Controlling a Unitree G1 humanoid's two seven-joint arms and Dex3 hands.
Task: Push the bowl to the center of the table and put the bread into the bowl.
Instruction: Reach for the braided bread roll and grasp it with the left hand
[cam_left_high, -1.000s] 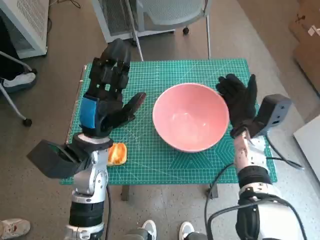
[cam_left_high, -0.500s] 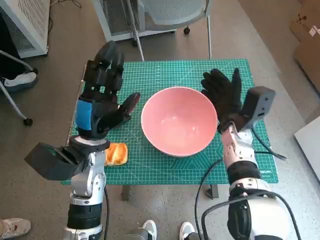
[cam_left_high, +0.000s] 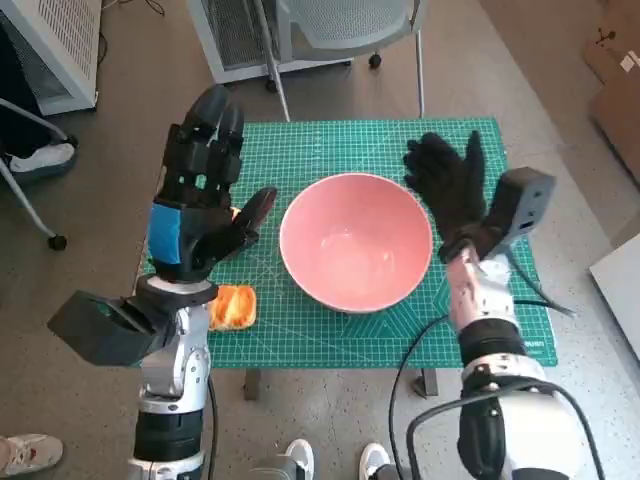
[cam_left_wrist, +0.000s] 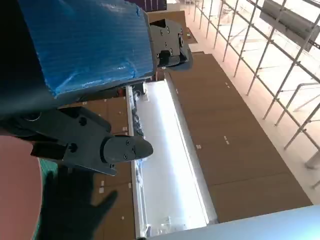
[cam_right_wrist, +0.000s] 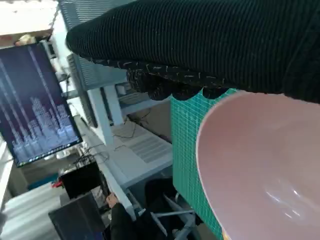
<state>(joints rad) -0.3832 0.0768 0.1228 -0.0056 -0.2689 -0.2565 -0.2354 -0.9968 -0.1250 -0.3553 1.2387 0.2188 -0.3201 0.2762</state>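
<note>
Fingers spread wide, the right robot hand (cam_left_high: 452, 190) stands against the right rim of the pink bowl (cam_left_high: 355, 241), holding nothing. The left robot hand (cam_left_high: 200, 195) hovers open and empty just left of the bowl. Bread (cam_left_high: 231, 306) lies near the bench's (cam_left_high: 330, 140) near-left corner, beside the left forearm, apart from the bowl.
</note>
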